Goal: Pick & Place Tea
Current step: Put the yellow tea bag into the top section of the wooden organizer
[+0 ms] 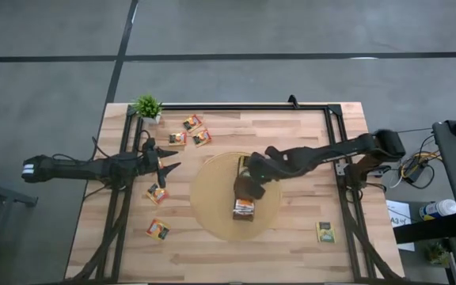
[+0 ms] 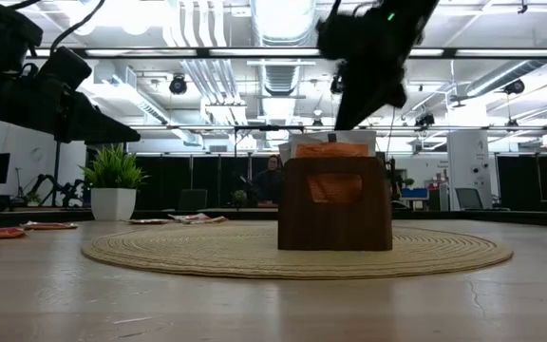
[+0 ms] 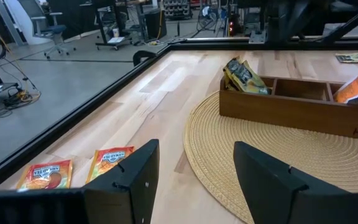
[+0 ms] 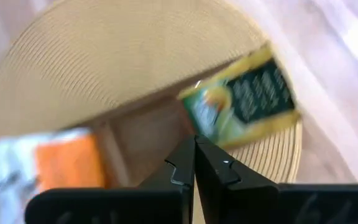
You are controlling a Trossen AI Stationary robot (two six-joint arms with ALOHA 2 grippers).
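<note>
**Q:** Where are your grippers?

**A:** Taking the round woven mat (image 1: pixel 212 207) as my landmark: my right gripper (image 4: pixel 195 163) hangs over the long brown box (image 1: pixel 245 194) that sits on the mat. Its fingers are pressed together, holding nothing. My left gripper (image 3: pixel 191 180) hovers off the mat's left side, fingers spread wide, holding nothing.

**Q:** And the tea?

**A:** An orange sachet (image 1: pixel 244 207) stands in the near end of the box, and a green-and-yellow one (image 3: pixel 244 76) sits in its far end. Just off the mat's left edge lies an orange sachet (image 1: pixel 157 193) on the counter (image 1: pixel 291 245), with another (image 1: pixel 157 229) beside the mat's near-left edge. A dark green-and-yellow sachet (image 1: pixel 325 232) lies off the mat's near-right side. Beyond the mat, towards the far-left, three more sachets (image 1: pixel 191 131) cluster, and past those is a small potted plant (image 1: pixel 147 107) at the counter's corner.
</note>
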